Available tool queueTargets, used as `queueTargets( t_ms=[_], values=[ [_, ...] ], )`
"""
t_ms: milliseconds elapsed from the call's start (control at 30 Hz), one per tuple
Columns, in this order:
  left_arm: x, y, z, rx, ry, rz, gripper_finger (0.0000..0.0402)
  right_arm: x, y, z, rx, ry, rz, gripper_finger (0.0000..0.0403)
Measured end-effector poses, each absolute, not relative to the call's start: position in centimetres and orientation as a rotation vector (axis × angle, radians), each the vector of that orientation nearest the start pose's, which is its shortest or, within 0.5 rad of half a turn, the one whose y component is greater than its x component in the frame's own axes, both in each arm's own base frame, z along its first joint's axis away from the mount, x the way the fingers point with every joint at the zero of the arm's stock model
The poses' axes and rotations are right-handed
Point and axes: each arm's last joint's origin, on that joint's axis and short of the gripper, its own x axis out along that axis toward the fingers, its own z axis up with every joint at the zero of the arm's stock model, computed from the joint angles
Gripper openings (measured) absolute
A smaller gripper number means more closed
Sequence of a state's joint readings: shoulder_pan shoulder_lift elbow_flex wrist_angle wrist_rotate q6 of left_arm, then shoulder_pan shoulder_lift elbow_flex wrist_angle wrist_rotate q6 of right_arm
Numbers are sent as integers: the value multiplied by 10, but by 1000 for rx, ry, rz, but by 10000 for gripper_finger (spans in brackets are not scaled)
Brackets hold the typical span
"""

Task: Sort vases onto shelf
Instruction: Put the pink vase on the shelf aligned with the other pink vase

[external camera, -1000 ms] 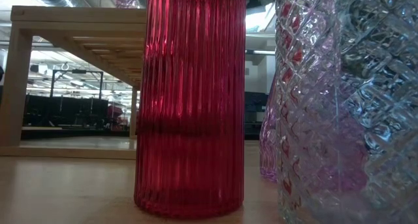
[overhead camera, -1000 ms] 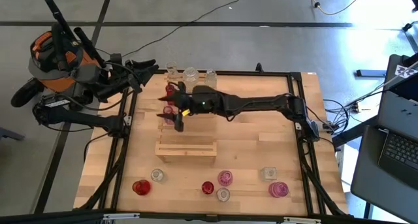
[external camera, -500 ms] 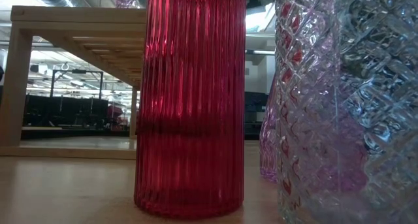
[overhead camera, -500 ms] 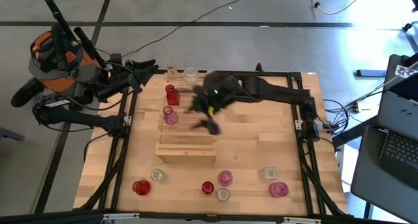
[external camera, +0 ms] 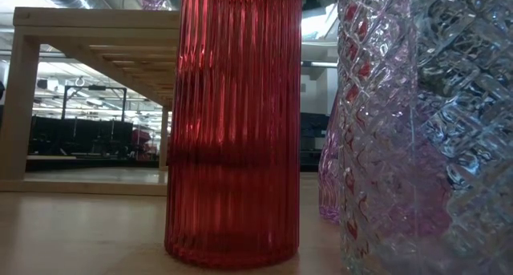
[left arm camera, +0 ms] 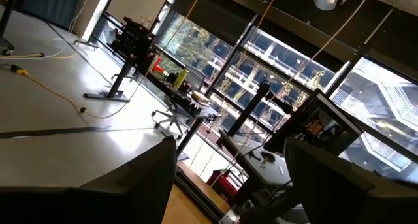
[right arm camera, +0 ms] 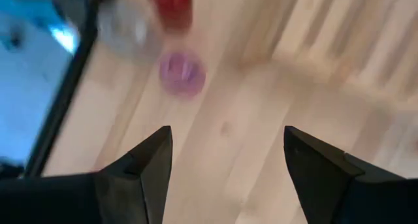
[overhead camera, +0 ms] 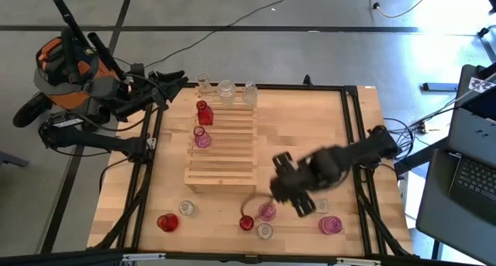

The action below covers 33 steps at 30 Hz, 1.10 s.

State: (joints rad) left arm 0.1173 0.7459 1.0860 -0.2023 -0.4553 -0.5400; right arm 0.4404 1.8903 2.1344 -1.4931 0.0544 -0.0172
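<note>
Your right gripper (overhead camera: pixel 298 195) hangs over the front of the table (overhead camera: pixel 310 134), just right of the shelf (overhead camera: pixel 223 153), its fingers (right arm camera: pixel 140 165) spread wide with nothing between them. A pink vase (right arm camera: pixel 182 73) and a red one (right arm camera: pixel 171 2) stand on the wood ahead of it. Your left gripper (overhead camera: pixel 172 81) is parked off the table's back left corner, fingers apart and empty. Two vases, red (overhead camera: pixel 203 112) and pink (overhead camera: pixel 201 137), stand on the shelf's left side; three clear ones (overhead camera: pixel 225 90) stand along its back end.

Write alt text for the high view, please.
Seen from above, the right pincer hangs open over loose vases near the table's front edge. Five vases stand on the wooden shelf; the left arm waits off-table.
</note>
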Motion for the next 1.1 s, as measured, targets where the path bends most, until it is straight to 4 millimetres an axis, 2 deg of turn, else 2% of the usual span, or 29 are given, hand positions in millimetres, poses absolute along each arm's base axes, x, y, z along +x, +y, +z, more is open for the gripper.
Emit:
queueTargets(
  t_ms=[133,233,433,567,667,833,1100],
  values=[
    [127,28,434,-547,-289,521,275,305,172,353,-353,1258,233,240],
    [128,28,434,-547,-289,521,275,289,179,337,-283,1159,209,240],
    [127,28,434,-548,-290,521,275,259,175,286,-40,899,146,240],
    [127,28,434,-547,-289,521,275,248,168,256,80,750,181,240],
    [128,28,434,-547,-289,521,275,245,167,232,118,719,217,240],
    [128,28,434,-548,-289,521,275,246,164,214,96,633,214,240],
    [128,28,434,-547,-289,521,275,274,154,198,51,558,267,240]
  ],
)
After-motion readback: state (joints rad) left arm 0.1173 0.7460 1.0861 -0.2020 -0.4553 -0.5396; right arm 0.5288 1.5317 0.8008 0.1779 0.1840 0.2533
